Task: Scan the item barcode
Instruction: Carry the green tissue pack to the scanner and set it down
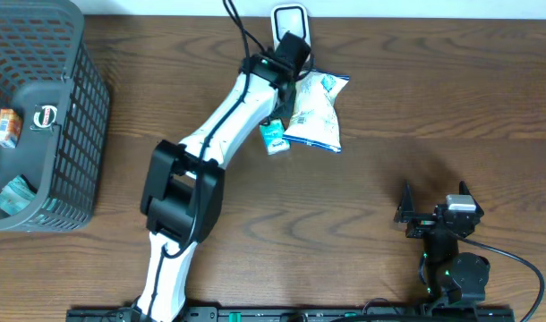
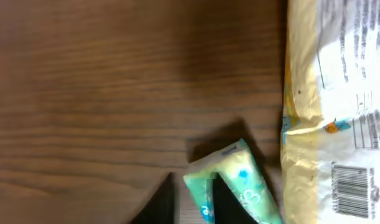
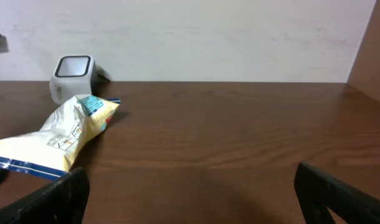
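Left gripper is above a small green-and-white packet near the white box-shaped scanner — presenting its barcode seemingly comes next.

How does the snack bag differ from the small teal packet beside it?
The snack bag is far larger than the small teal packet. The bag is pale yellow, the packet teal-green. The bag shows a barcode; the packet shows none. Both are soft packs near the barcode scanner.
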Robot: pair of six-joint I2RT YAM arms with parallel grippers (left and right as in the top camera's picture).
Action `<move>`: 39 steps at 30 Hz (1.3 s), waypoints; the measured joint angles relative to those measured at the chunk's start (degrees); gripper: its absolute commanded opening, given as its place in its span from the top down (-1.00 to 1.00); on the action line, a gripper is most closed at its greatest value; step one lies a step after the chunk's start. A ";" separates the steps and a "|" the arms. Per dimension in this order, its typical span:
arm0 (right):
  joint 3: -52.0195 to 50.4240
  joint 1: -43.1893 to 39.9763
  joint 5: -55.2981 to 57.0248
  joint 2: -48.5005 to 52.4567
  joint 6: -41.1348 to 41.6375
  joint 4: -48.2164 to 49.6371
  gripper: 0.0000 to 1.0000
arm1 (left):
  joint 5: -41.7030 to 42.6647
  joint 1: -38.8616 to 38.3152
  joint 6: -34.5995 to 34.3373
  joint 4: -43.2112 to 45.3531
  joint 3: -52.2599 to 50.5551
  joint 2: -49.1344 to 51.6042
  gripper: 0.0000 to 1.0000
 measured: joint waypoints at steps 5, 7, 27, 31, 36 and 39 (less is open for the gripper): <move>0.00 0.00 0.00 0.00 0.00 0.00 -0.99 | 0.07 0.20 -0.15 -1.18 -0.02 0.11 -0.43; 0.00 0.00 0.00 0.00 0.00 0.00 -0.98 | 1.46 0.44 -0.33 -2.80 -0.02 0.11 -0.55; 0.00 0.00 0.00 0.00 0.00 0.00 -0.99 | 10.38 0.42 -13.99 -2.38 -4.72 1.64 0.17; 0.00 0.00 0.00 0.00 0.00 0.00 -0.98 | 10.43 0.42 -10.80 -2.27 -4.74 2.91 0.24; 0.00 0.00 0.00 0.00 0.00 0.00 -0.98 | 10.43 0.42 -6.64 -1.95 -4.74 3.04 0.03; 0.00 0.00 0.00 0.00 0.00 0.00 -0.99 | 10.38 0.42 -5.51 -0.90 -4.74 3.04 -0.10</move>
